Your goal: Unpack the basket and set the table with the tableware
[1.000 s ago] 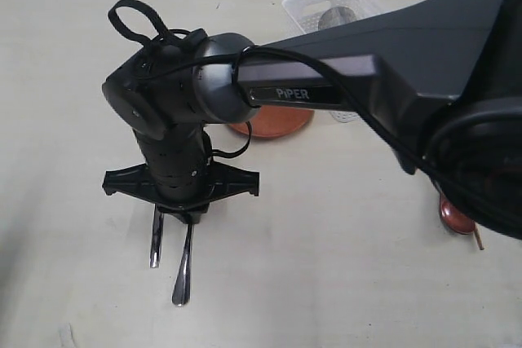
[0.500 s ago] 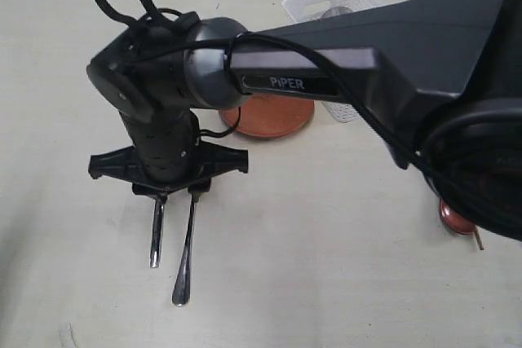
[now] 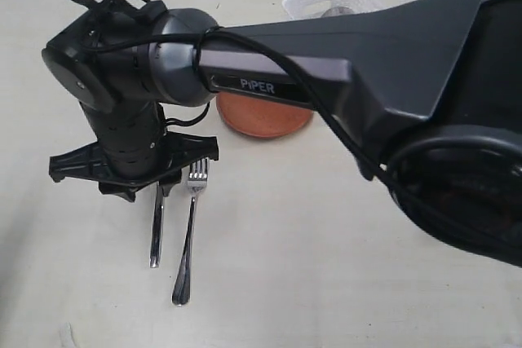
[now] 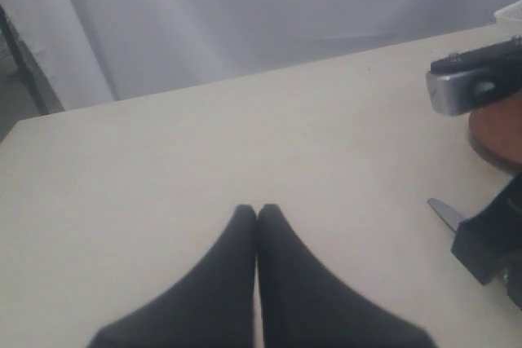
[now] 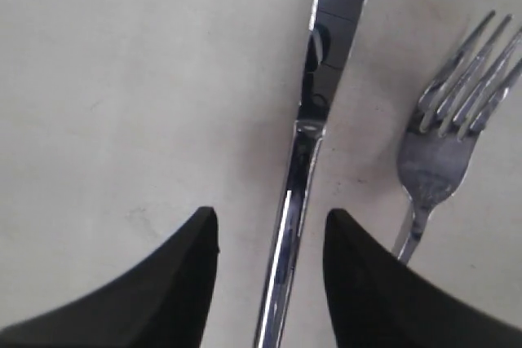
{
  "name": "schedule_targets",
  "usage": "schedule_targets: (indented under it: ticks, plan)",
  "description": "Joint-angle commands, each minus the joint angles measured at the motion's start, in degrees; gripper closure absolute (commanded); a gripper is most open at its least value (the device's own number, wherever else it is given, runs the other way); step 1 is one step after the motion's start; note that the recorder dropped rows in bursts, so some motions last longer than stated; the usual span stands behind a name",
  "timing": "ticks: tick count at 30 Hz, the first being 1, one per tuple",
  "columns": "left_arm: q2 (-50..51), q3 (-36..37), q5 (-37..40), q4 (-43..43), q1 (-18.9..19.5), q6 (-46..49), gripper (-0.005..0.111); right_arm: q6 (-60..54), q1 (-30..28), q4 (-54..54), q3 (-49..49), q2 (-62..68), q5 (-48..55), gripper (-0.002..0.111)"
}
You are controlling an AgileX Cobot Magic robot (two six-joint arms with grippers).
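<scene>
Knife (image 5: 314, 120) and fork (image 5: 440, 152) lie side by side on the table (image 3: 326, 266). My right claw (image 5: 271, 216) hangs over the knife, partly open, gripping nothing. My left claw (image 4: 257, 216) is squeezed tight with nothing in it. My arm (image 3: 391, 46) hides part of the plate (image 3: 265, 120) and most of the basket (image 3: 303, 6). I can't see inside it.

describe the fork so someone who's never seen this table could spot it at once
On the pale table, find the reddish-brown round plate. In the exterior view, two steel pieces lie side by side just below and left of it. The fork is the right-hand one, with tines pointing up toward the plate, unlike the flat-bladed knife beside it.
</scene>
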Motion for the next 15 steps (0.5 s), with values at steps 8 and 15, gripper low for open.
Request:
schedule_targets:
  ticks: [8, 15]
  plan:
    - [-0.15, 0.1, -0.45, -0.68, 0.31, -0.2, 0.107, -1.94, 0.15, -0.26, -0.11, 3.33, -0.15, 0.067]
    - [-0.15, 0.1, -0.45, -0.68, 0.31, -0.2, 0.107, -2.06, 0.15, 0.34, -0.11, 4.87, -0.64, 0.067]
